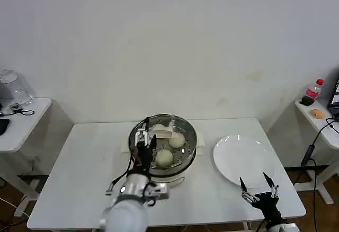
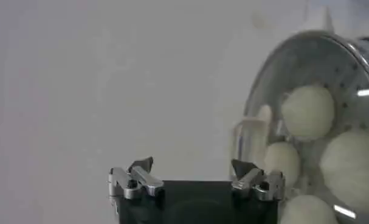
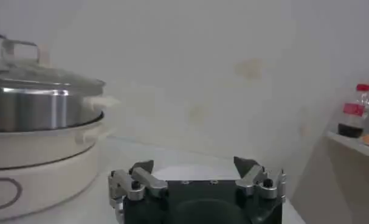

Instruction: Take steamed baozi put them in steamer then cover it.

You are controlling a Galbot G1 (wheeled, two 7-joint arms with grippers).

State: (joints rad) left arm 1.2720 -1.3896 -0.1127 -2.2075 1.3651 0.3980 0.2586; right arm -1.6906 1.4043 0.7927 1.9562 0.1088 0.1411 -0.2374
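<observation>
The steamer (image 1: 186, 148) stands mid-table on its white pot base (image 3: 44, 173), and the glass cover (image 3: 41, 74) rests on it with the cream handle (image 1: 163, 132) on top. Through the glass I see cream baozi (image 1: 176, 140) (image 1: 164, 158) inside; several baozi (image 2: 307, 111) show under the cover (image 2: 348, 67) in the left wrist view. My left gripper (image 1: 144, 139) (image 2: 193, 170) hangs open over the steamer's left edge, holding nothing, one fingertip close to the handle (image 2: 255, 137). My right gripper (image 1: 258, 189) (image 3: 193, 170) is open and empty near the table's front right, apart from the steamer (image 3: 32, 106).
A bare white plate (image 1: 243, 160) lies right of the steamer, just behind my right gripper. Side tables stand at both edges; the right one carries a red-capped bottle (image 1: 314, 88) (image 3: 354, 112). A jar (image 1: 11, 88) and cables sit on the left one.
</observation>
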